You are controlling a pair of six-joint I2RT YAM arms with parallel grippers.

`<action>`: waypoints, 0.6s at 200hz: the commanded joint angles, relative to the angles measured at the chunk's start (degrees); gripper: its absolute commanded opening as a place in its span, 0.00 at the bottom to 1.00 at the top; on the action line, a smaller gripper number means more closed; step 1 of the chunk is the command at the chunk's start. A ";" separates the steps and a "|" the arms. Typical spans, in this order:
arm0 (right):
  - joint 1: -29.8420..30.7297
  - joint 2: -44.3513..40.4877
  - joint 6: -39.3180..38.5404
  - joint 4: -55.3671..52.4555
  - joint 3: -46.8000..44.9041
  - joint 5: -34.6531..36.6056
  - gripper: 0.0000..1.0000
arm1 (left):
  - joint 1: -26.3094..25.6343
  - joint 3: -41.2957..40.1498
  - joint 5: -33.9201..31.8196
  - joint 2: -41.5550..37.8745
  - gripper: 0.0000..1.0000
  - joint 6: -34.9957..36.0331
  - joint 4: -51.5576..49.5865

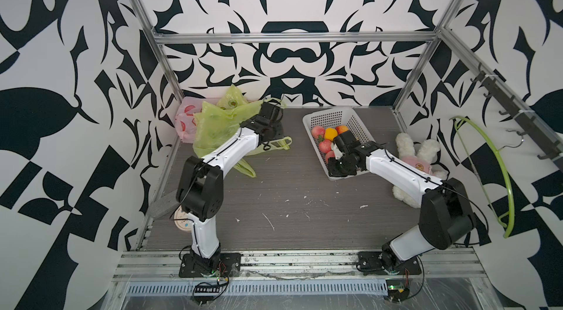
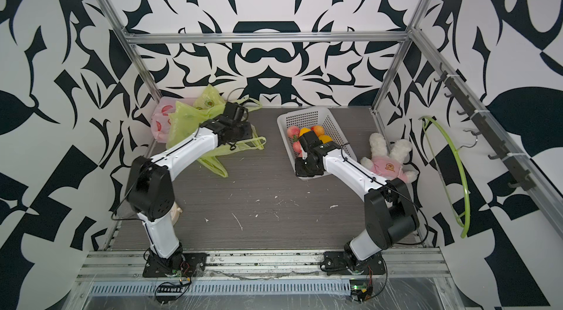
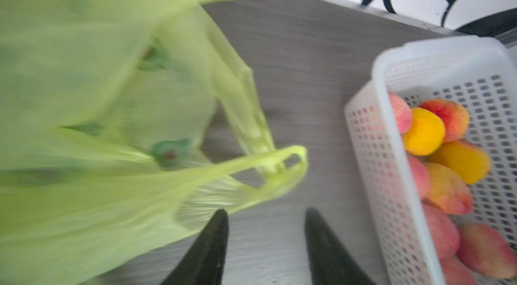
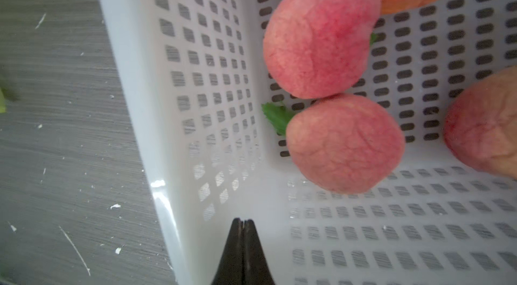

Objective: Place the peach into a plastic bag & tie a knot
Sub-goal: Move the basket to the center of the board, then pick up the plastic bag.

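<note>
Working, by the look of it, on the opening step: fetching a peach, with nothing bagged or knotted yet.

Hovering over the near end of the white perforated plastic basket [image 1: 327,118], with the right claw [image 4: 243,220] pinched shut on nothing, just short of the nearest wrinkled pink peach [image 4: 345,143]. Probably needing next to spread that claw wide and come down around this peach, lying close to the basket's side wall and touching a second pink one, so risking a nudge rather than a clean grip.

Holding a heap of fruit in the basket: pink peaches towards the near end, yellow-orange ones further in.

Reaching, well apart from the basket on the left arm's side, over the thin lime-green plastic bag [image 1: 213,132] crumpled on the grey wood-grain desk [image 1: 289,202], with the left claw [image 3: 265,210] standing parted and gripping nothing, and a looped bag handle [image 3: 279,163] lying just ahead. Showing no fruit inside the green bag, mouth not spread.

Lying further yet from the basket, a pink plastic bag [image 1: 185,122], contents impossible to tell.
</note>
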 commanded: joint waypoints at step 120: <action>0.15 0.99 0.48 2.57 9.26 -2.08 0.46 | 10.98 10.75 -7.65 13.60 0.73 9.78 -11.57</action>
